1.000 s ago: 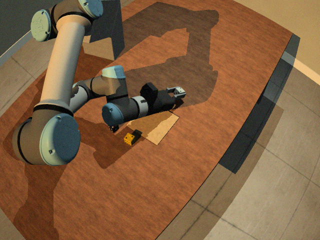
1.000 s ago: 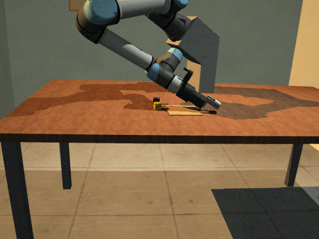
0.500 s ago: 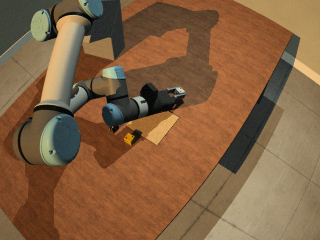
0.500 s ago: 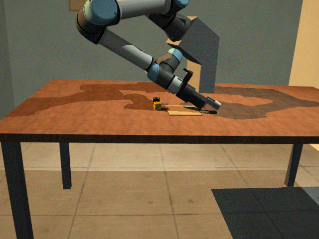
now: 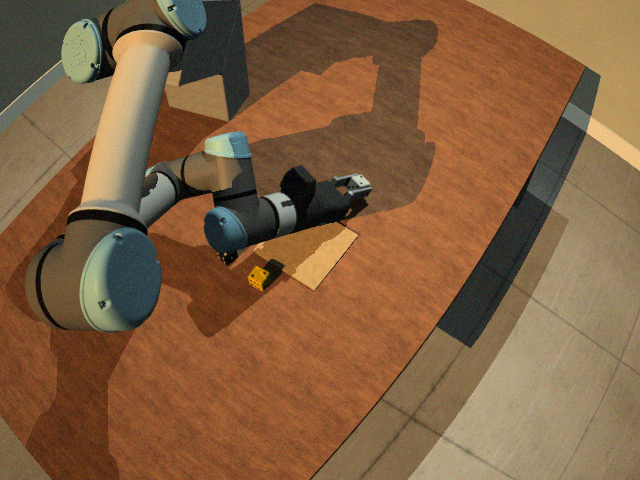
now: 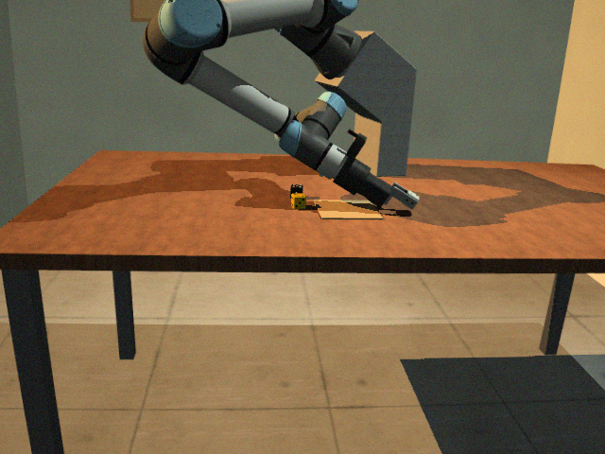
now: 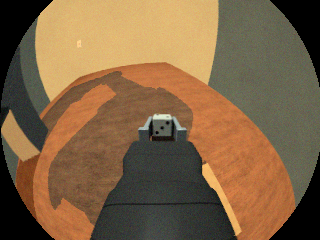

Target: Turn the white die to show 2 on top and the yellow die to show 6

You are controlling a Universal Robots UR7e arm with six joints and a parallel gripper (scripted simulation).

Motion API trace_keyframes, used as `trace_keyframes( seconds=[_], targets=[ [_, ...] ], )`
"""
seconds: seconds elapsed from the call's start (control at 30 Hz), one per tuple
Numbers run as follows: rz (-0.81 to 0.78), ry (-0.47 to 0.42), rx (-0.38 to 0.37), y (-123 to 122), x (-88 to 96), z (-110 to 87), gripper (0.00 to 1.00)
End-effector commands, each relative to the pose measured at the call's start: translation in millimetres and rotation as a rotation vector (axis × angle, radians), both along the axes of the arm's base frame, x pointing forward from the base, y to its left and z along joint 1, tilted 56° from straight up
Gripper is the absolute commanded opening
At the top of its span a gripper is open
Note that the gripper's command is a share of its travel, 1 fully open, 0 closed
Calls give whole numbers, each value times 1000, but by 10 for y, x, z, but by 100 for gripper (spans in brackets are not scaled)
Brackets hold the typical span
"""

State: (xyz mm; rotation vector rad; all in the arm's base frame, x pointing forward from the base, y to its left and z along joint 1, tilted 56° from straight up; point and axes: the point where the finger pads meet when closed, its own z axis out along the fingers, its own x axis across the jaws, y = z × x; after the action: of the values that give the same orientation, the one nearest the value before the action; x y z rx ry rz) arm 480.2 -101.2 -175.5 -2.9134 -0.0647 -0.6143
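I'm on the white die [image 5: 360, 181] [image 6: 413, 196] [image 7: 162, 126], which the jaws grip between their fingers, above the counter [image 5: 310, 387] [image 6: 195, 235] [image 7: 260, 175] and off the mat [image 5: 330, 255] [image 6: 349, 214] [image 7: 222, 198], toward 1 o'clock in the top view. I judge this to be the reorienting step; next I need to settle the tilt, bring 2 uppermost and set it fully on the mat. The die has no long axis; it leans with the jaws, which point down toward 4 o'clock in the exterior view. Its wrist-camera face shows three diagonal pips. The yellow die [image 5: 258, 277] [image 6: 298, 200] waits off the mat toward 8 o'clock from above.
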Motion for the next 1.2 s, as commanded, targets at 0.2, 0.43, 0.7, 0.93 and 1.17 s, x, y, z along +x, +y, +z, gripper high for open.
trace_keyframes(
  seconds=[0.2,0.43,0.7,0.93,1.17],
  targets=[
    [1,0,0,4,1,3,57],
    [1,0,0,-7,5,-5,57],
    [1,0,0,-37,14,-26,57],
    [1,0,0,-68,24,-48,57],
    [1,0,0,-73,26,-51,57]
  ],
)
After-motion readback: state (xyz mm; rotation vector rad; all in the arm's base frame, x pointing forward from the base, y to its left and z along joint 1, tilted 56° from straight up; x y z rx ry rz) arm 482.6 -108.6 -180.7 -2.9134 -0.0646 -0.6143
